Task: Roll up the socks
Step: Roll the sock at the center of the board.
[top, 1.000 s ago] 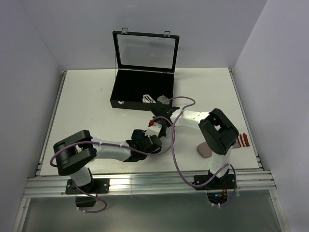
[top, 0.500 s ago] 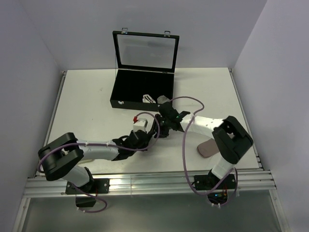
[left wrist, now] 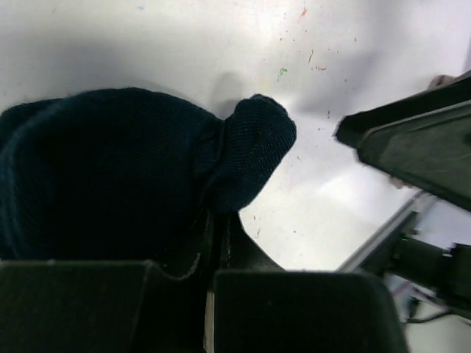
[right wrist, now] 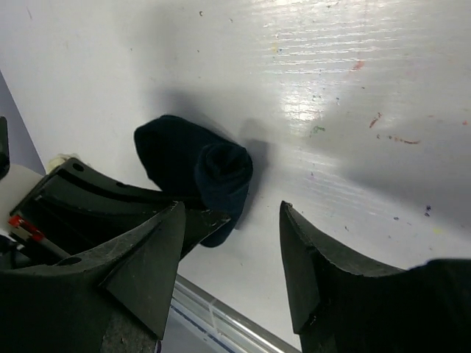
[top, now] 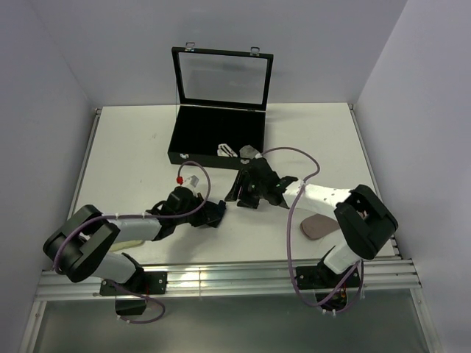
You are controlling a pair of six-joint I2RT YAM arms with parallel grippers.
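A plain navy sock [left wrist: 140,169], bunched into a roll, lies on the white table. My left gripper [left wrist: 218,219] is shut on its near edge. From above, the sock [top: 214,214] shows as a dark lump at the tip of the left gripper [top: 208,213]. My right gripper [right wrist: 232,209] stands open just right of the sock [right wrist: 195,169], with nothing between its fingers [right wrist: 147,250]. In the top view the right gripper [top: 241,197] hovers a little right of the left one.
An open black case [top: 180,143] stands at the back centre, with two pale rolled items [top: 225,150] at its front wall. A pinkish flat piece [top: 318,226] lies by the right arm's base. The table's front rail [top: 221,278] runs in front of both grippers.
The right gripper let go of the navy sock, opened and rose. The left gripper shut on the sock and carried it a little to the left.
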